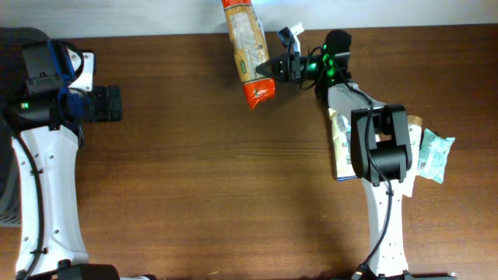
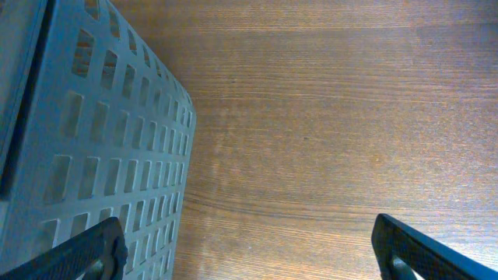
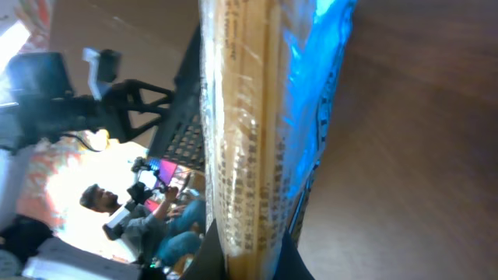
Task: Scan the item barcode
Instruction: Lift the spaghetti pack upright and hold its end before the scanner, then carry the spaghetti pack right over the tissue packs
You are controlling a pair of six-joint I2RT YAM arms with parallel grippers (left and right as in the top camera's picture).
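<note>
the right claw (image 1: 270,68) grips a long orange and clear noodle packet (image 1: 247,48), held up for scanning. the left claw (image 1: 111,103) is wide and empty. next, i think, the packet must turn so its barcode shows.

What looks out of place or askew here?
Nothing looks spilled. The one oddity: the right pincer grips the packet by its side near one orange end, so it is tilted across the far edge of the table. A box and a bag lie partly hidden under that arm.

long orange-ended pasta packet (image 1: 247,53), lifted, near table's far edge
</note>
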